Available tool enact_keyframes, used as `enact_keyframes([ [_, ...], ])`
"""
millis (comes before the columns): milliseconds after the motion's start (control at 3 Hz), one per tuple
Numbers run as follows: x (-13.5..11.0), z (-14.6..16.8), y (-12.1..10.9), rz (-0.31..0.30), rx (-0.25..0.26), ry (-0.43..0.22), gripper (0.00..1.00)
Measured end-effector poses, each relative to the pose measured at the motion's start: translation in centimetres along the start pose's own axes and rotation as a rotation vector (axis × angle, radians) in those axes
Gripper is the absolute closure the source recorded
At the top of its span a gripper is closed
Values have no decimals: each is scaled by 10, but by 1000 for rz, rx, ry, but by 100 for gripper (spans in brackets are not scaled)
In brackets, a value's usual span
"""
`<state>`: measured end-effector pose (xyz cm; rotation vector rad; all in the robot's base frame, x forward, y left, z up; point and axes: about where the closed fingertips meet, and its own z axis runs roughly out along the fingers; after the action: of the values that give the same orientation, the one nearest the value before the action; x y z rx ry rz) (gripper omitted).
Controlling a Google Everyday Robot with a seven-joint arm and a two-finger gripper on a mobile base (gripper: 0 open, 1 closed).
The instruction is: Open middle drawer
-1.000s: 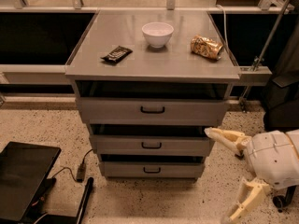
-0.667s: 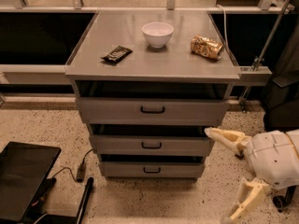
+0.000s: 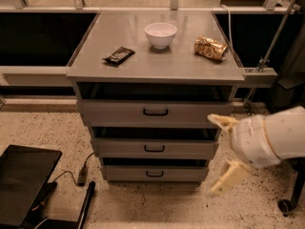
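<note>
The middle drawer (image 3: 155, 148) is a wide grey metal drawer with a small black loop handle (image 3: 154, 149) at its centre. It sits closed between the top drawer (image 3: 155, 112) and the lowest drawer (image 3: 153, 173). My gripper (image 3: 220, 154) is low at the right, in front of the cabinet's right edge, beside the middle drawer and well right of its handle. Its two cream fingers (image 3: 220, 121) are spread wide apart and hold nothing.
On the cabinet top (image 3: 157, 63) stand a white bowl (image 3: 160, 34), a dark snack bar (image 3: 118, 55) and a crumpled gold chip bag (image 3: 210, 47). A black pad (image 3: 24, 182) and a cable (image 3: 82, 173) lie on the speckled floor at the left.
The gripper and arm have shifted slightly left, closer to the cabinet's right edge. The drawers have not moved.
</note>
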<state>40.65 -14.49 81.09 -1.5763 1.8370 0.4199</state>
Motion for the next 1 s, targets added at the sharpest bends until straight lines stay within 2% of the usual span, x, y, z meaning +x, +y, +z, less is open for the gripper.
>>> enact_keyframes([
  [333,15,8,-56,21,153,136,0],
  [667,38,13,-109,47,314,173,0],
  [1000,56,25,-141,60,360,74,0],
])
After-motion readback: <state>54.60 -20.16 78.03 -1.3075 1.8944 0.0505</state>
